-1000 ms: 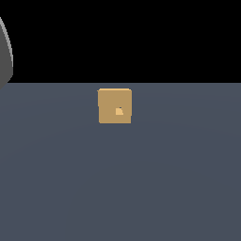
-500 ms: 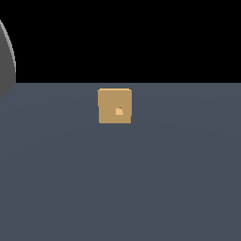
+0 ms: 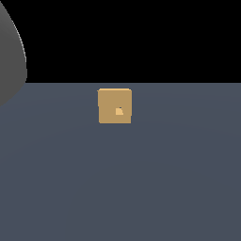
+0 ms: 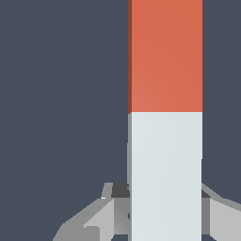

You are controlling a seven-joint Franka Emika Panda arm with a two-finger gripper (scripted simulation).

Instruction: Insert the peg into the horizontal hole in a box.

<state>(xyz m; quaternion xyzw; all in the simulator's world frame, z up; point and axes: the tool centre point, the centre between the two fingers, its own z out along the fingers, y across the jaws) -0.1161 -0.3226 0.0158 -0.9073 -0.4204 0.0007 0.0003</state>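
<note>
Only the arm visibly moved, gripper (image 4: 164,221) fingers clamped on peg (image 4: 164,117), box (image 3: 114,106) apart

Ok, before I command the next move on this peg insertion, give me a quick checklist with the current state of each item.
1. Peg between the fingers: ok, the fingers flank its white half in the wrist view.
2. Grip fully closed on the peg: cannot tell, contact is not clearly visible.
3. Box upright on the floor: ok in the exterior view.
4. Hole unobstructed: ok, it shows bright and open on the box face.
5. Peg aligned with the hole: cannot tell, no view shows both together.
6. Peg near the box: not ok, the exterior view shows no peg by the box.
</note>
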